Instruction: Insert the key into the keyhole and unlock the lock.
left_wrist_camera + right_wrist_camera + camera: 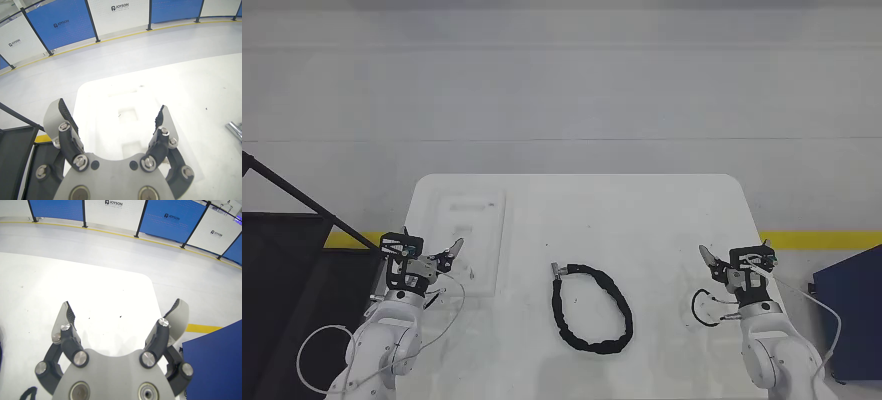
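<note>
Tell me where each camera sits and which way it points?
Left wrist view: sits on the left arm's wrist, looking past the open left end effector over the white tray to the fenced floor.
Right wrist view: sits on the right wrist, looking past the open right end effector over the table corner.
Top view: sits above the arms, looking down at the table and black cable lock; both arms show.
Shared: top and left wrist views both show the tray and the lock's metal end.
</note>
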